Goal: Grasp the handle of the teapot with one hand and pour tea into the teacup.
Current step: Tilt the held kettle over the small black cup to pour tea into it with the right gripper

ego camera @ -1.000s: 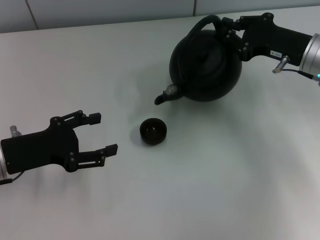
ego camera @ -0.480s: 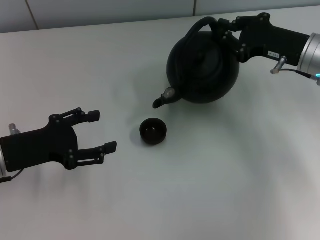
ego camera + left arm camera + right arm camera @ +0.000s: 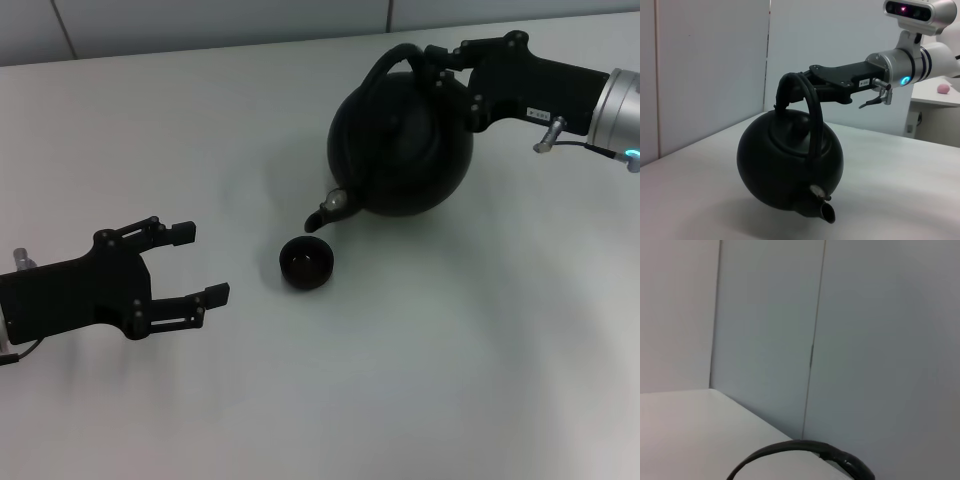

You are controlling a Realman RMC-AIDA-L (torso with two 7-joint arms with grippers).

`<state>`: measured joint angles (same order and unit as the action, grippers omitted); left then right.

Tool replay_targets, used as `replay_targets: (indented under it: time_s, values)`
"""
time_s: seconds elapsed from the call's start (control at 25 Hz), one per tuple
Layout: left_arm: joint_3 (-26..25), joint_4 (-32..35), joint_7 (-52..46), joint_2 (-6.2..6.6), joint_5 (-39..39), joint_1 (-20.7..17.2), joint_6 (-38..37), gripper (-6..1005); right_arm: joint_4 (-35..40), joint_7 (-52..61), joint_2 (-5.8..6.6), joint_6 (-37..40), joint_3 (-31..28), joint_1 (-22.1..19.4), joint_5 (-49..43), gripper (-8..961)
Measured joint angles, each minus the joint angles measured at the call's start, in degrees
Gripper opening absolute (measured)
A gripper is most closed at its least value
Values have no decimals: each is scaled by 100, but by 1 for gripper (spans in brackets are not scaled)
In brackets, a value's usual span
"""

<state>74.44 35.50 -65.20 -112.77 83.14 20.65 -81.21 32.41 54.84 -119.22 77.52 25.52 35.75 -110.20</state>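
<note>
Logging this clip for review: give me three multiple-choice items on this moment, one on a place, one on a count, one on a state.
1. Where is the spout relative to the teacup?
A. just above and behind it
B. inside it
C. far to its right

2. How many cups are on the table?
A. one
B. two
C. three

3. How is the teapot?
A. upright on the table
B. lifted and tilted spout-down
C. lying on its side

Key: 1 A, the spout hangs near the teacup. 2 A, one cup on the table. 3 B, the right gripper holds the handle; the teapot tips. The left gripper waits open.
</note>
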Motion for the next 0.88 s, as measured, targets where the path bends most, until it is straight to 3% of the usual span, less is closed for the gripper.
replay_targets:
  time_s: [0.88]
  values:
    - [0, -11, 42, -4, 0, -7, 10, 870, 297, 45, -6, 149, 124, -70, 8, 132]
